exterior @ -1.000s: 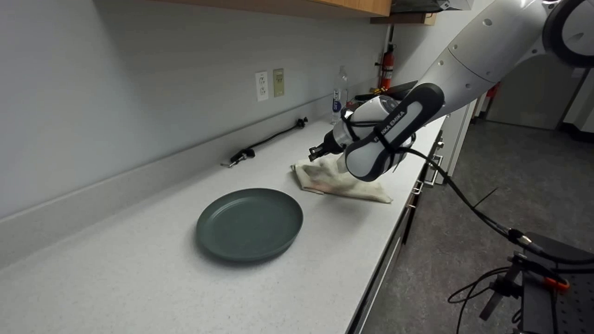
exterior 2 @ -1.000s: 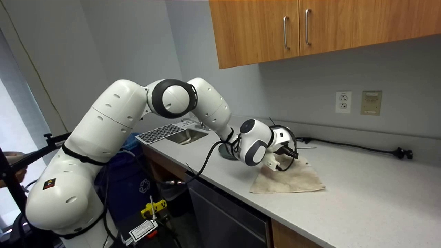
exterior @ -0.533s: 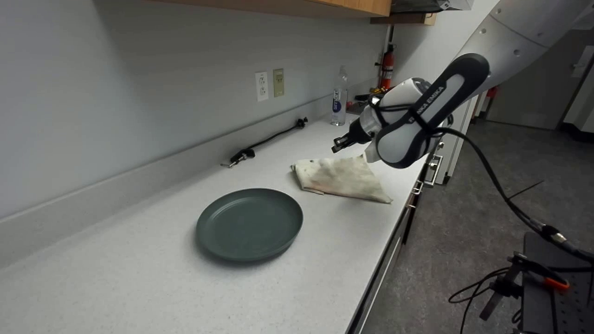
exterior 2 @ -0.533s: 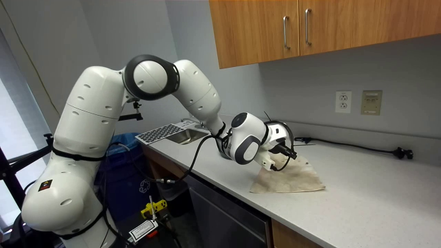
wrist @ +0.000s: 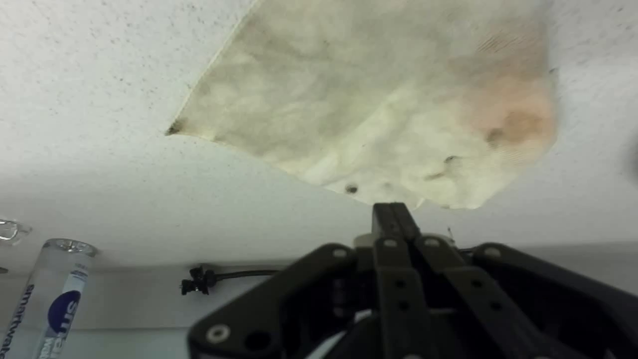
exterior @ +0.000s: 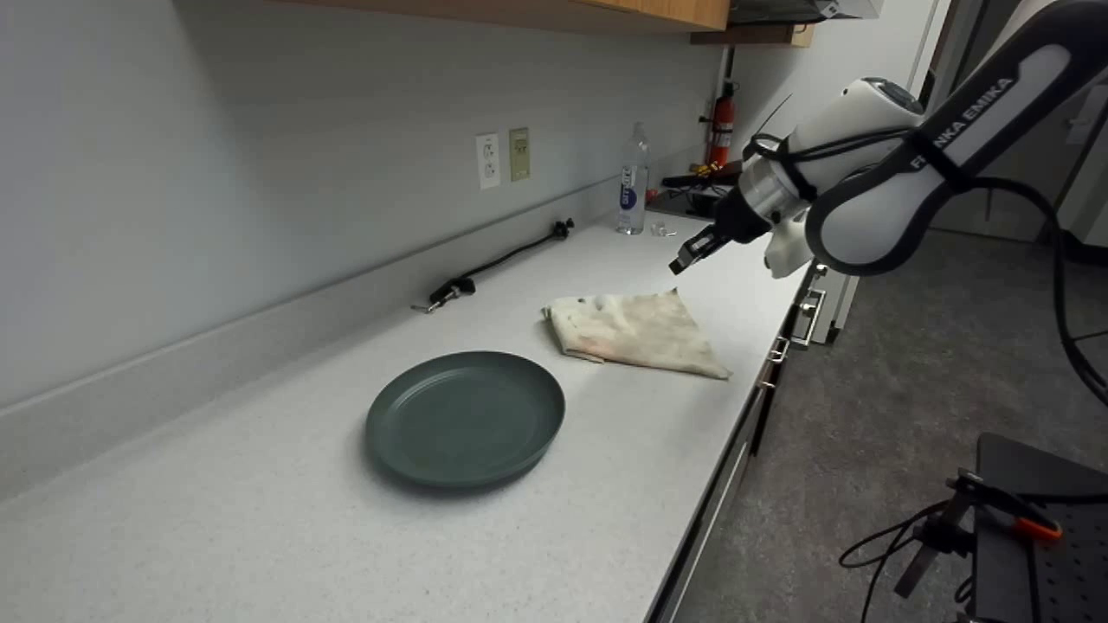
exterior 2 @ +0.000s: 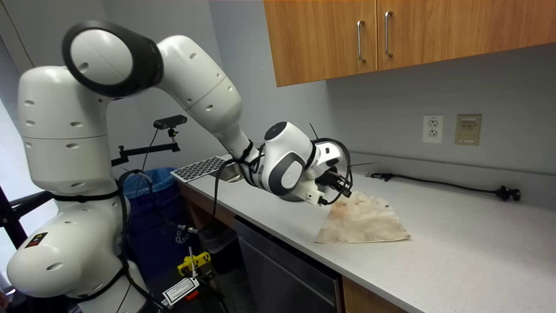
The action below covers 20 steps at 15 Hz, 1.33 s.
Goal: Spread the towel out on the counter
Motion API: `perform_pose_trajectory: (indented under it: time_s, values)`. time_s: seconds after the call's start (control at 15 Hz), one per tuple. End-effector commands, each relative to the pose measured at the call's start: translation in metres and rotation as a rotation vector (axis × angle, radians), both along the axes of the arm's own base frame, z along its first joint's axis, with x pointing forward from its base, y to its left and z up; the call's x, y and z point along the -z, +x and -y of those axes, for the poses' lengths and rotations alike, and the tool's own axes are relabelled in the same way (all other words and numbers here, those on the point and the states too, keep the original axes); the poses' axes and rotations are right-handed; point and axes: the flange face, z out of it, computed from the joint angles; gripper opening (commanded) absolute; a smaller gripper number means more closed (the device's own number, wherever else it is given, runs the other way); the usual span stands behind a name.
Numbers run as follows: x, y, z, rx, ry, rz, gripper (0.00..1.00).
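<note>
The cream, stained towel (exterior: 636, 333) lies on the white counter (exterior: 260, 536), folded over at one end with a pointed corner at the other. It also shows in an exterior view (exterior 2: 365, 219) and fills the upper part of the wrist view (wrist: 349, 89). My gripper (exterior: 678, 266) is above the counter near the towel's far edge, apart from the towel. In the wrist view the gripper (wrist: 392, 214) has its fingertips together with nothing between them. The gripper also shows in an exterior view (exterior 2: 347, 192), partly behind cables.
A dark green plate (exterior: 466, 418) sits on the counter near the towel. A black cable (exterior: 511, 257) lies along the wall. A water bottle (exterior: 634, 182) stands at the back. Wooden cabinets (exterior 2: 412, 34) hang above. A sink lies beyond the arm (exterior 2: 200, 95).
My arm and shut gripper have moved up and back from above the towel, rightward in one exterior view and leftward in the other. The towel has stayed in place.
</note>
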Motion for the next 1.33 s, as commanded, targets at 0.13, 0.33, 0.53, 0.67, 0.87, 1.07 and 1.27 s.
perform_pose_trajectory:
  time_s: [0.13,0.33,0.53,0.67,0.87,1.07,1.27]
  values:
    - [-0.006,-0.040,-0.046,-0.088,-0.018,-0.121,0.00]
    - [-0.005,-0.040,-0.061,-0.119,0.003,-0.118,0.00]
    - [-0.010,-0.036,-0.065,-0.133,0.029,-0.080,0.00]
    - [-0.014,-0.035,-0.057,-0.129,0.041,-0.058,0.00]
    - [-0.020,-0.034,-0.037,-0.113,0.052,-0.044,0.00]
    - [-0.026,-0.038,-0.013,-0.100,0.048,-0.027,0.00]
    - [-0.033,-0.043,0.013,-0.092,0.041,-0.021,0.34]
